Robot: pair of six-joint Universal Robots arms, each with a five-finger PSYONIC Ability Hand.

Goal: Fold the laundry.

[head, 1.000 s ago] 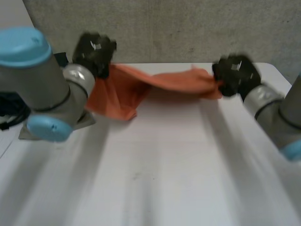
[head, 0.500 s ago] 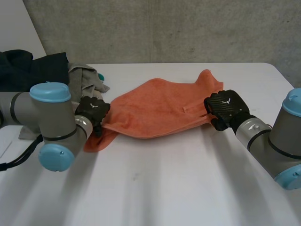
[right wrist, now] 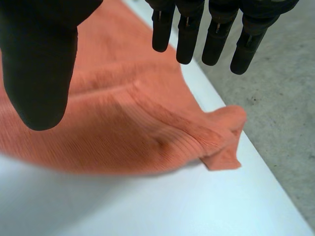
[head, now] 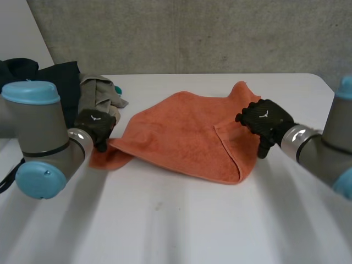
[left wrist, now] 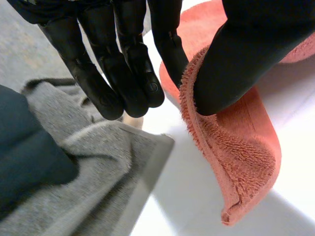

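Evidently soft and limp, the towel (head: 181, 137) lies on the worktop (head: 192, 220) and is probably best taken by its corners. The left hand (head: 93, 125) pinches its left corner. The right hand (head: 263, 122), fingers straight, holds nothing at the right edge.

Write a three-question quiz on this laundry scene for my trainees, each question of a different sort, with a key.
1. True or false: the right hand has its fingers curled round the orange towel.
2. Multiple choice: what lies beside the left hand, on the side away from the towel? A) a grey cloth B) a plate C) a bottle
3. Short answer: which hand pinches the towel between thumb and finger?

Key: 1 false, as its fingers are straight and hold nothing; 2 A, the grey cloth; 3 the left hand.
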